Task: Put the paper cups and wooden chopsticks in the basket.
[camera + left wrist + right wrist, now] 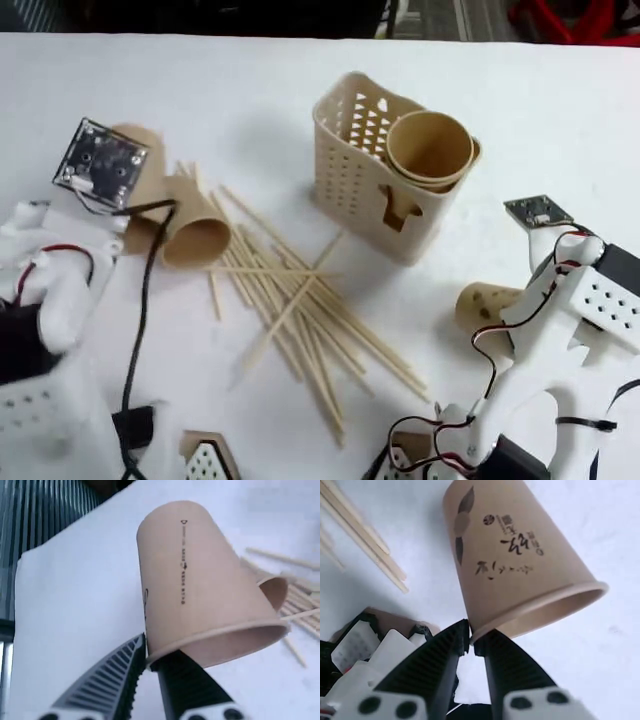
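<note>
Left wrist view: jaws pinch left cup (pixel 200 580) rim, base away; right cup (pixel 515 555) likewise.

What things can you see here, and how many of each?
White table: one, white, underneath.
Thin wooden chopsticks: many, pale, piled mid-table.
Cream slotted plastic basket: one, cream, upright behind the chopsticks.
Nested tan paper cups: at least two, tan, inside the basket.
Left tan paper cup: one, tan, at the table's left.
Spare tan paper cup: one, tan, beside it.
Right tan paper cup: one, tan, lying right of the chopsticks.
Left gripper: one, black, jaws shut on left cup's rim.
Right gripper: one, black, jaws shut on right cup's rim.
</note>
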